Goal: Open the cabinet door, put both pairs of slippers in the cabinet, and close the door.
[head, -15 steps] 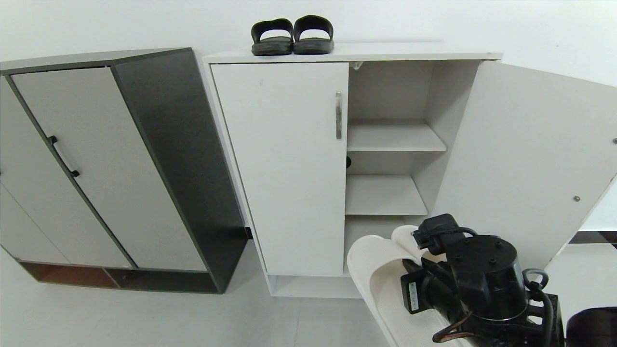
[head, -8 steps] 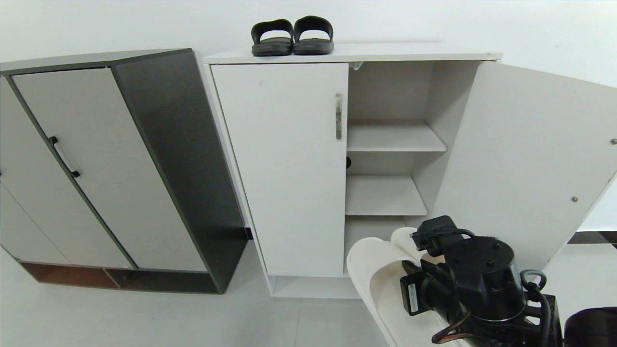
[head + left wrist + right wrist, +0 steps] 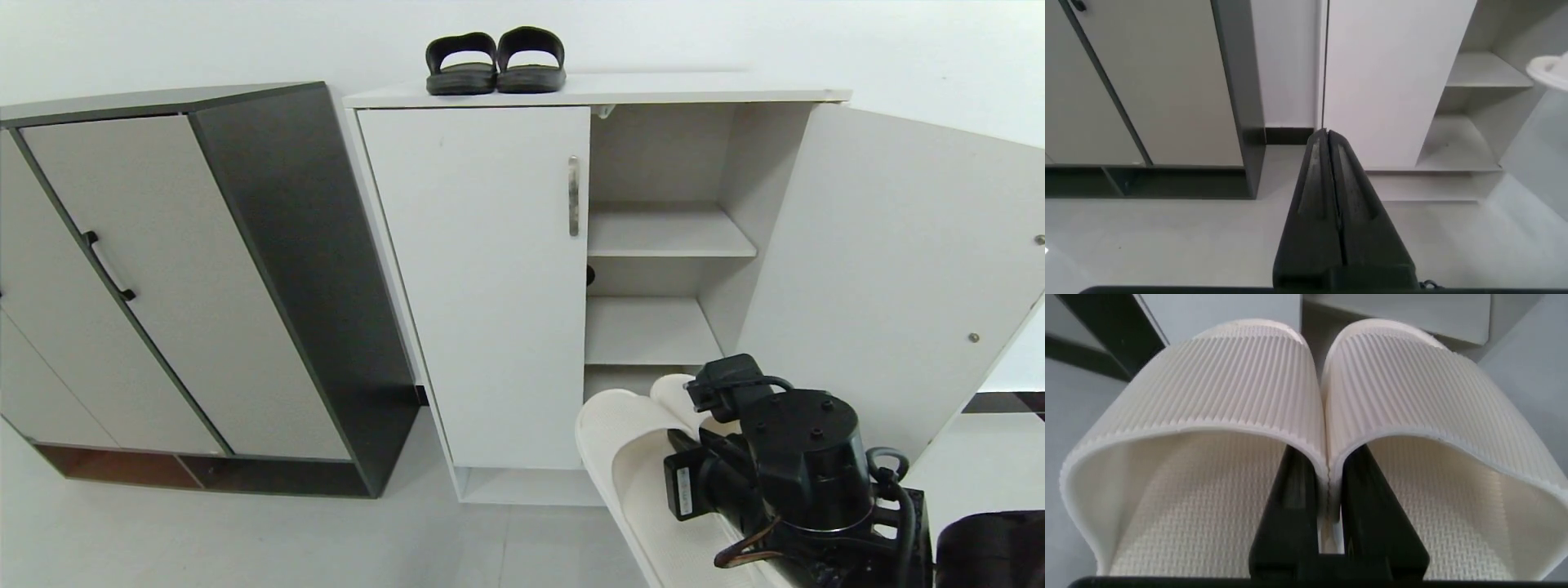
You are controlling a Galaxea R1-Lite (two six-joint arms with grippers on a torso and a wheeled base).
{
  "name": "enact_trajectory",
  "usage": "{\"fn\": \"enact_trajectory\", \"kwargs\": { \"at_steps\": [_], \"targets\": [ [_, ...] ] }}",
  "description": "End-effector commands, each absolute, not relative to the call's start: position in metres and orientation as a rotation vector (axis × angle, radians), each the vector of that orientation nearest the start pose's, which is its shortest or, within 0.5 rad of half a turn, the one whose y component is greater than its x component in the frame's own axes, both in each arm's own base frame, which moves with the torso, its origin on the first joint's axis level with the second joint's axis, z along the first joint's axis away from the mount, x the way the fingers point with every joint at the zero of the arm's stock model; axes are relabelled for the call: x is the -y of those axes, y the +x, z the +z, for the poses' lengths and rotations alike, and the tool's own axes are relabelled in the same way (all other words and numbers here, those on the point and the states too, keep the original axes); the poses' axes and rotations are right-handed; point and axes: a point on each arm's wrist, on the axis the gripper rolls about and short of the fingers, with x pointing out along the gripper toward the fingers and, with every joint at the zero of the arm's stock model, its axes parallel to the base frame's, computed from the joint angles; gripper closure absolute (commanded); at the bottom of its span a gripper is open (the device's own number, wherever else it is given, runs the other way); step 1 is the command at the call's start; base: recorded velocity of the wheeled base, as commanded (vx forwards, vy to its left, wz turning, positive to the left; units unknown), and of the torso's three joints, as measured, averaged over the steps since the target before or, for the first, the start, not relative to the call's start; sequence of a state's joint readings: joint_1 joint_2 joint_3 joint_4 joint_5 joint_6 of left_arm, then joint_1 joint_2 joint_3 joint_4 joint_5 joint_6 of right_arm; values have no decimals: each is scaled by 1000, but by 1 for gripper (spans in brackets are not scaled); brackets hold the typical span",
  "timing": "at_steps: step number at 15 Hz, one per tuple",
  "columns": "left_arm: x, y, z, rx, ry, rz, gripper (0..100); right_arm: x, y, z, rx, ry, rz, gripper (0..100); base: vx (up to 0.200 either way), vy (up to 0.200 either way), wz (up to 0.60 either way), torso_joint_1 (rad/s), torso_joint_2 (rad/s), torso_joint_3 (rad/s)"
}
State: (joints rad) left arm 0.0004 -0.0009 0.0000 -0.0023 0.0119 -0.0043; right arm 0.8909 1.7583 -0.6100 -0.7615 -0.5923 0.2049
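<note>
The white slippers (image 3: 629,457) hang side by side before the cabinet (image 3: 473,286), toes toward its open right half, below the two shelves (image 3: 649,331). The right gripper (image 3: 1327,498) pinches their touching inner edges, one finger inside each. The closed left door edge is just beside the left toe, and the open door (image 3: 890,269) stands to the right. Black slippers (image 3: 495,61) sit on the cabinet top. A grey cabinet (image 3: 286,245) stands to the left. The left gripper (image 3: 1328,143), jaws pressed together and holding nothing, hangs above the floor (image 3: 1167,237).

White wall (image 3: 898,41), pale grey floor (image 3: 245,539), dark grey cupboard (image 3: 310,269)
</note>
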Motion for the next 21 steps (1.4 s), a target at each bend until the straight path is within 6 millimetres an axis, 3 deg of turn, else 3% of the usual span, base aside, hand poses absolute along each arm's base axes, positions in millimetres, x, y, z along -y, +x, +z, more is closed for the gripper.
{"fn": "enact_trajectory", "kwargs": {
  "at_steps": [1, 4, 10, 14, 21],
  "targets": [
    [0, -23, 76, 2, -5, 12, 100, -222, 203, 121, -310, -56, 237, 100, 0, 0, 0, 0, 0, 0],
    [0, -23, 76, 2, -3, 12, 100, -233, 219, 111, -268, -48, 135, 100, 0, -67, 0, 2, 2, 2],
    [0, -23, 76, 2, -3, 9, 100, -243, 228, 103, -266, -47, 131, 100, 0, -200, 0, 4, 3, 5],
    [0, -23, 76, 2, -3, 9, 100, -255, 250, 91, -263, -45, 84, 100, 0, 0, 0, 0, 0, 0],
    [0, -23, 76, 2, -3, 11, 100, -255, 272, 65, -264, -20, 24, 100, 0, 0, 0, 0, 0, 0]
  ]
}}
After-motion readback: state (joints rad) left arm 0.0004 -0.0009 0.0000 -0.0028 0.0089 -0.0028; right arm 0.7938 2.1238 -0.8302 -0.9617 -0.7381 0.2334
